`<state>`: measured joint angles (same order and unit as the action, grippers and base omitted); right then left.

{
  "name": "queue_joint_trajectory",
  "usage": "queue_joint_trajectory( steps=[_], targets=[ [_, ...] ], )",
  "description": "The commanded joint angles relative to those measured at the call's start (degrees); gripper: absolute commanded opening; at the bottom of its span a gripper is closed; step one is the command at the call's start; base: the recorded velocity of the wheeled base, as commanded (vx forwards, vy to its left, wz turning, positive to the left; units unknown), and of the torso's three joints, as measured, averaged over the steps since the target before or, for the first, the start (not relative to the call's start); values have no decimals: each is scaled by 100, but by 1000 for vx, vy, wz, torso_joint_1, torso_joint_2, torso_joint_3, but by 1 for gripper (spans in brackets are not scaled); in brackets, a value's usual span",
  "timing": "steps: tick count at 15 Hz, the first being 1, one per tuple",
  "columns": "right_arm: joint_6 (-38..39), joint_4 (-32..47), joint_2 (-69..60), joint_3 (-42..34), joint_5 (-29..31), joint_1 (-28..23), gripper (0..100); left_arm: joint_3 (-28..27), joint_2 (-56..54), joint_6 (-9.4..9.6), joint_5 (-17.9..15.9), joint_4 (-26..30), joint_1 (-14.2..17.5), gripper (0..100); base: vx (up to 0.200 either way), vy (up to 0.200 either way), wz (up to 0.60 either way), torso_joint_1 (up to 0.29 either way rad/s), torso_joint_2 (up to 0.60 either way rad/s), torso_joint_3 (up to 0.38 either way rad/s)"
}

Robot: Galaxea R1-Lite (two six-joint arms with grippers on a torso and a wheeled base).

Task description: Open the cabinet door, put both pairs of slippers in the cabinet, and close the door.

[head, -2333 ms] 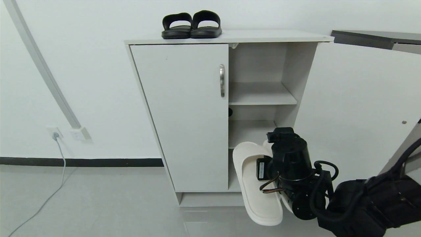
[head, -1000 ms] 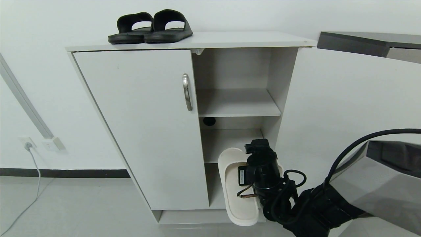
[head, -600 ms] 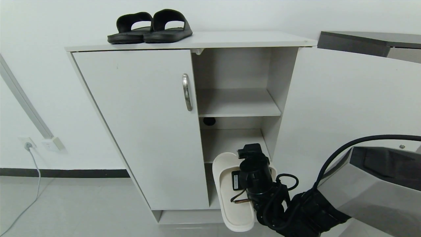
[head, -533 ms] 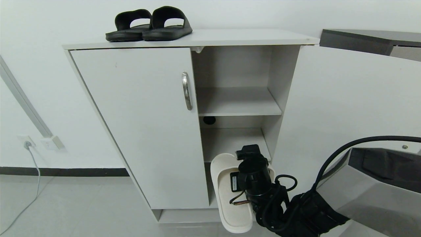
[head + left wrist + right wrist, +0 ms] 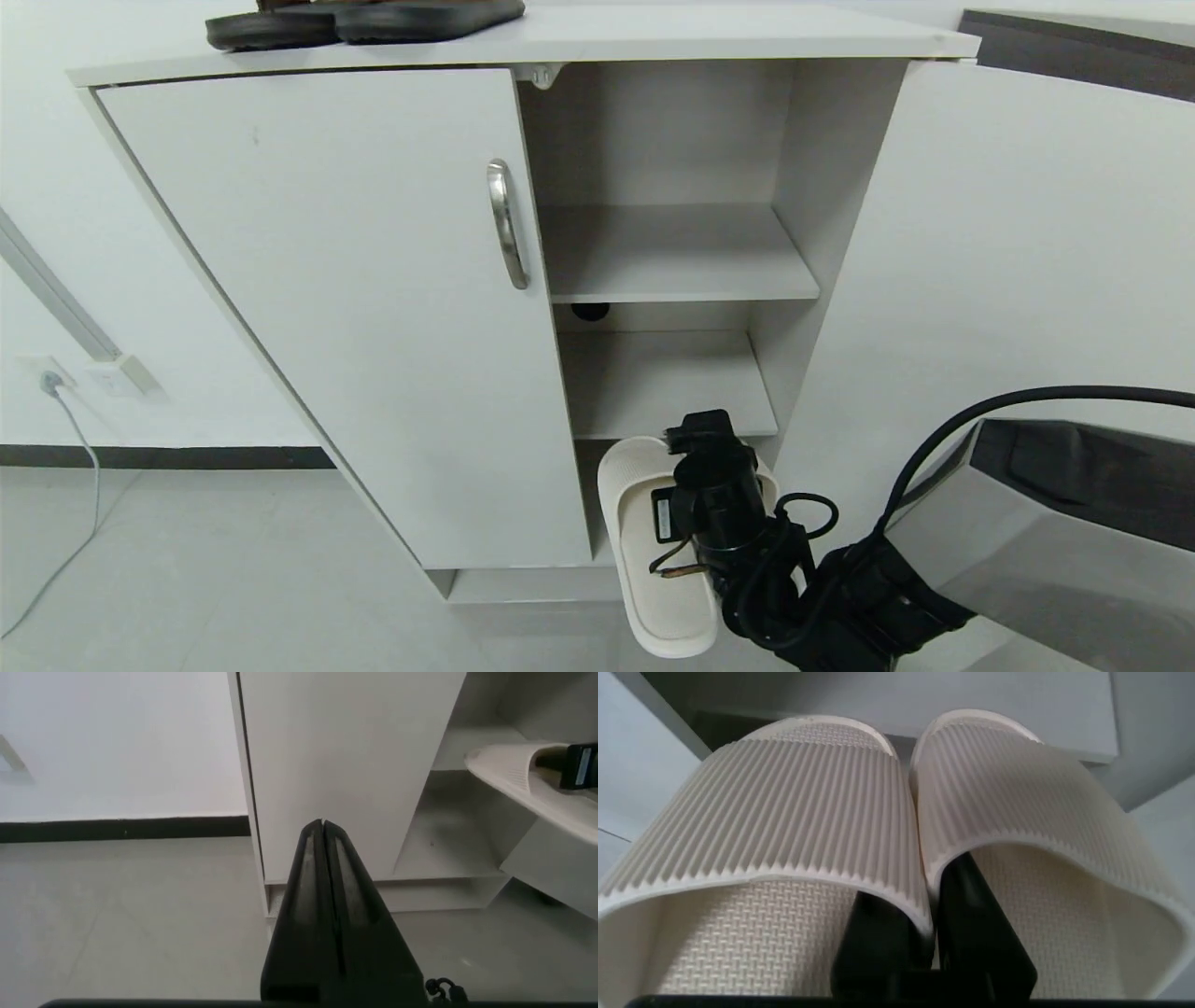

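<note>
The right pincer (image 5: 929, 929) is clamped on the touching straps of the white slippers (image 5: 653, 560). Their long axis runs straight ahead of it, toes at the mouth of the cabinet's bottom compartment (image 5: 439, 845), just short of the lower shelf (image 5: 667, 383).

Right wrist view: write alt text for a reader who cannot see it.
The right gripper clamps the adjoining straps of a pair of white ribbed slippers, held side by side. Beyond them lies a grey panel of the cabinet.
</note>
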<state>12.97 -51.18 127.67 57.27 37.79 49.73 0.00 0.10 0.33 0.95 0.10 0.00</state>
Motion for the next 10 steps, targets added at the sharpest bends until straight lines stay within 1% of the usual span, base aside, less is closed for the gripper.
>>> queue_joint_trajectory(
  steps=[1, 4, 5, 8, 10],
  targets=[
    [-14, -6, 100, 118, 0, 2, 0, 0, 8, 2, 2, -1, 0, 0, 0, 0, 0, 7, 2, -198],
    [-84, -42, 47, 205, 106, 2, 0, 0, 8, 2, 10, -1, 0, 0, 0, 0, 0, 4, 2, -181],
    [-207, -226, 38, 197, 176, -7, 0, 0, -1, 2, 10, -1, 0, 0, 0, 0, 0, 2, -2, -80],
    [-831, -1342, 170, 30, 246, -33, 0, 0, -1, 2, 10, -1, 0, 0, 0, 0, 0, 0, 0, 0],
    [-963, -1641, 381, -5, 264, -103, 0, 0, -1, 2, 10, -1, 0, 0, 0, 0, 0, 0, 0, 0]
  ],
)
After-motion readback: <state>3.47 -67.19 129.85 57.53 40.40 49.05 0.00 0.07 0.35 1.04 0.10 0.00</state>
